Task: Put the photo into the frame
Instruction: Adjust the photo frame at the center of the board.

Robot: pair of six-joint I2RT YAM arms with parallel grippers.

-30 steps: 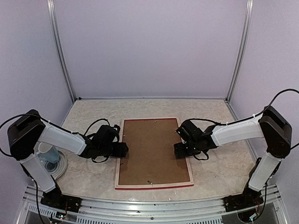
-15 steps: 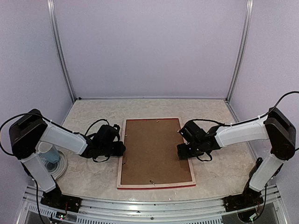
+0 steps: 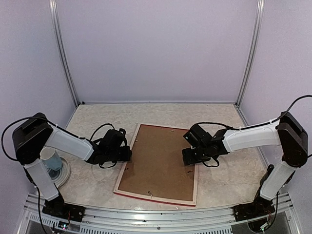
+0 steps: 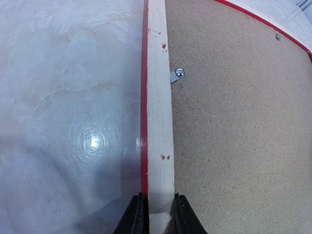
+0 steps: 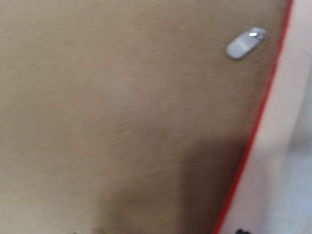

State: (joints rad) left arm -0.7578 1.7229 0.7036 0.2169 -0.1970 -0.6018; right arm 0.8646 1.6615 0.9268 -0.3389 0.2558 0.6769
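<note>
Frame (image 4: 160, 122) lies face-down mid-surface (image 3: 97, 117), skewed vs the surface edges, brown backing panel (image 3: 158, 163) up, w/ small metal tab (image 4: 178, 74) by the left rail. Left tool (image 4: 157, 217) is nearly closed, fingers (image 4: 135, 218) pinching the pale-wood left rail from both sides: one on the outer red edge, the other on the inner side by the backing. Right tool (image 3: 189, 157) sits at the frame's right rail, partly over the backing. It's partly open, but its wrist view is blurred, so can't tell whether it's touching.
</note>
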